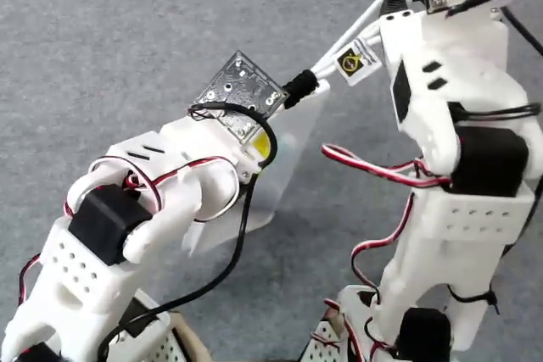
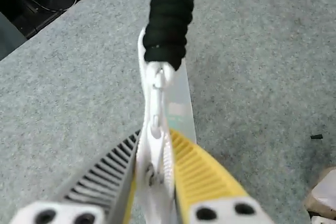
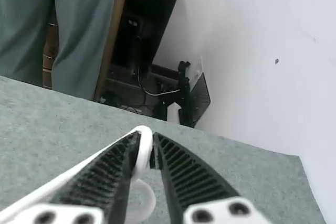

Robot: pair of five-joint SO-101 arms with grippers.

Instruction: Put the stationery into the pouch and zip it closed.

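A translucent pouch (image 1: 293, 154) is held off the grey table, its top edge clamped in my left gripper (image 1: 265, 148). In the left wrist view the grey and yellow ribbed fingers (image 2: 197, 174) of that gripper (image 2: 154, 137) are shut on the pouch's zip edge (image 2: 178, 103). From the zip runs a white pull cord with a black wrapped section (image 2: 168, 22) (image 1: 301, 84). The cord leads up to my right gripper (image 1: 397, 2). In the right wrist view that gripper (image 3: 152, 140) is shut on the white cord (image 3: 143, 182) between its black ribbed fingers.
A yellow-and-black tag (image 1: 356, 61) hangs on the cord between the arms. A small black scrap (image 2: 316, 136) lies on the grey table surface (image 1: 127, 48). The arm bases (image 1: 407, 328) and red-white cables crowd the near edge.
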